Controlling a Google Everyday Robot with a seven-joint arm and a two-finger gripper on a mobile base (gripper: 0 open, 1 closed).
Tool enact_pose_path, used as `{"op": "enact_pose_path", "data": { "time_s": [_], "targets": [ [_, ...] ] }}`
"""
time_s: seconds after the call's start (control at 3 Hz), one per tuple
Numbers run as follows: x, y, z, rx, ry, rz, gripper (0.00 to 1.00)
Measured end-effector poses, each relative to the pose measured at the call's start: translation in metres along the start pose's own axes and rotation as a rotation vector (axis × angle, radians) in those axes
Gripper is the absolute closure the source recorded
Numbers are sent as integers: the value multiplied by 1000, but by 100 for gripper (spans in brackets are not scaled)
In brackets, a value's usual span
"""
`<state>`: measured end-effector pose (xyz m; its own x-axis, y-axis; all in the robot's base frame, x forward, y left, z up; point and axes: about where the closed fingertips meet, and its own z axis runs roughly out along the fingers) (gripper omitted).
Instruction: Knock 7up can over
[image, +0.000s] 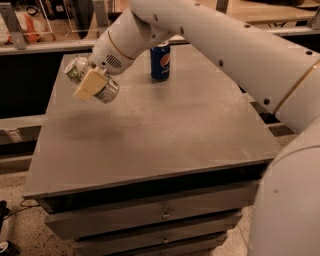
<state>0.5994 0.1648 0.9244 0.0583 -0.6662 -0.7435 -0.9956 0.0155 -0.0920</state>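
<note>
The 7up can (76, 70), white with green marks, is near the table's far left corner. It is tilted steeply, its top end pointing up and left. My gripper (91, 84) lies right across the can's middle, touching it and hiding part of it. The can's silver lower end (108, 93) pokes out below and to the right of the gripper. A soft shadow lies on the table beneath them. My white arm (210, 35) reaches in from the upper right.
A blue Pepsi can (160, 61) stands upright at the back middle of the grey table (175, 135). Drawers sit below the table's front edge. A rail and shelving run behind the table. My arm fills the right side.
</note>
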Motion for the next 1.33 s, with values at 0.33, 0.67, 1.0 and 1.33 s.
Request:
{"op": "enact_pose_path", "data": {
  "time_s": [0.33,0.67,1.0,1.33],
  "targets": [
    [24,6,-3,-55,191,-5,100],
    [54,24,-11,-116,410,-3,100],
    [72,37,-17,-140,588,-25,100],
    [81,43,-19,-120,728,-54,100]
  ]
}}
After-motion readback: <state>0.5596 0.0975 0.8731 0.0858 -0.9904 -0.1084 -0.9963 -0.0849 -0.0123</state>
